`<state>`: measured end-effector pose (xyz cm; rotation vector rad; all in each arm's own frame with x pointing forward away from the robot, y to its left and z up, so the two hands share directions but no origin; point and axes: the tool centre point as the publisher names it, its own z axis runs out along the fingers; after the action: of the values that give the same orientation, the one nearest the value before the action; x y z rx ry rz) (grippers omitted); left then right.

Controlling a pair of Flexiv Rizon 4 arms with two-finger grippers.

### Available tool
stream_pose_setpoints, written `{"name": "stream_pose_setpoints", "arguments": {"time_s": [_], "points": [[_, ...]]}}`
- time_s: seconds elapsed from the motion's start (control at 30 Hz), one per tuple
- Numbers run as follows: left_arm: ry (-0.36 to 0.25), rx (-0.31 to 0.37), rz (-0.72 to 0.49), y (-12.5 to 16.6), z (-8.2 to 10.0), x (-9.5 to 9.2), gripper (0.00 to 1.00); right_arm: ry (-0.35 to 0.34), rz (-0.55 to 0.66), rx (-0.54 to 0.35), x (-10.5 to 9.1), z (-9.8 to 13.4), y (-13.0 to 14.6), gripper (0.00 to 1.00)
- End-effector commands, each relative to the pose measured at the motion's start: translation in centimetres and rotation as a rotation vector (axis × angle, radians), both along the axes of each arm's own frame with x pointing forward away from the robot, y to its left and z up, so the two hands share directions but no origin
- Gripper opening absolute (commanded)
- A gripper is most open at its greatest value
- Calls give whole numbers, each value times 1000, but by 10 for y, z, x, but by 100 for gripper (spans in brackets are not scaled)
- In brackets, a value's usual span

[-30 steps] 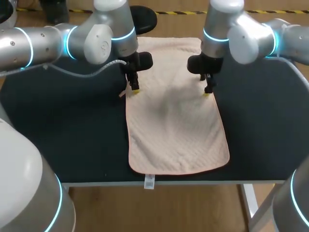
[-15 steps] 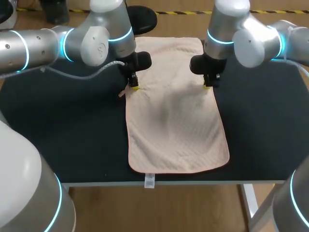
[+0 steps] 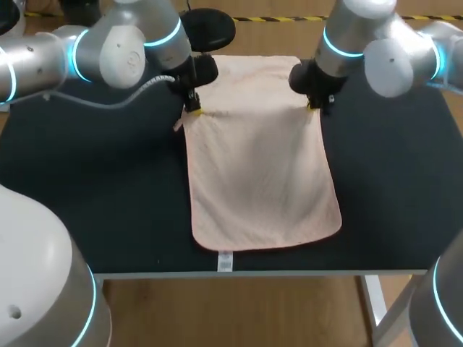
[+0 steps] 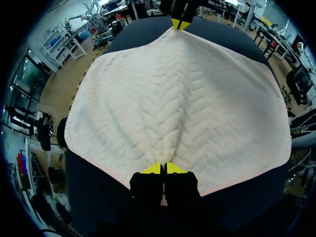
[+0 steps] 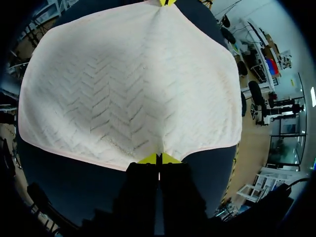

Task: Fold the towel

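Note:
A pale pink quilted towel (image 3: 260, 173) lies lengthwise on the dark table (image 3: 94, 202), pulled taut between my two grippers at its far part. My left gripper (image 3: 194, 110) is shut on the towel's left edge, and my right gripper (image 3: 313, 106) is shut on its right edge. In the left wrist view the towel (image 4: 173, 98) spreads out ahead of my left gripper (image 4: 163, 169), with my right gripper (image 4: 178, 23) pinching the opposite edge. The right wrist view mirrors this: towel (image 5: 128, 79), right gripper (image 5: 159, 159), and the left gripper (image 5: 164, 2) across it.
A small white label (image 3: 225, 261) hangs from the towel's near hem, close to the table's front edge (image 3: 311, 272). Bare dark tabletop stretches to the left and right of the towel.
Both grippers shut on the towel's side edges and moved up. The cloth pulled taut, and its near hem drew back a little from the front edge.

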<state>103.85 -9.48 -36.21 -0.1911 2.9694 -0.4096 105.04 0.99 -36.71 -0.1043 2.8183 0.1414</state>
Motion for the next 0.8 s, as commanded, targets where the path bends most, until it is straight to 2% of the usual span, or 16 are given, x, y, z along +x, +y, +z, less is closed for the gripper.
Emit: {"name": "stream_pose_setpoints", "arguments": {"time_s": [0.03, 0.13, 0.23, 0.4, 0.53, 0.67, 0.8], "points": [[-55, 22, -16, 8, 56, 5, 0, -77, 0, 13, -6, 47, -7, 0], [-106, 33, -37, 6, 93, 20, 0, -157, 9, 24, 5, 82, -5, 0], [-186, 63, -47, 6, 133, 35, 0, -248, 25, 42, 16, 124, -2, 0], [-315, 51, -11, 11, 206, 59, 0, -410, 58, 69, 27, 197, 1, 0], [-437, 77, 6, 14, 260, 71, 0, -523, 73, 75, 32, 247, 1, 0], [-520, 94, 19, 16, 300, 83, 0, -635, 79, 74, 40, 293, -1, 0], [-590, 106, 21, 15, 331, 87, 0, -729, 89, 68, 47, 332, -1, 0]]}}
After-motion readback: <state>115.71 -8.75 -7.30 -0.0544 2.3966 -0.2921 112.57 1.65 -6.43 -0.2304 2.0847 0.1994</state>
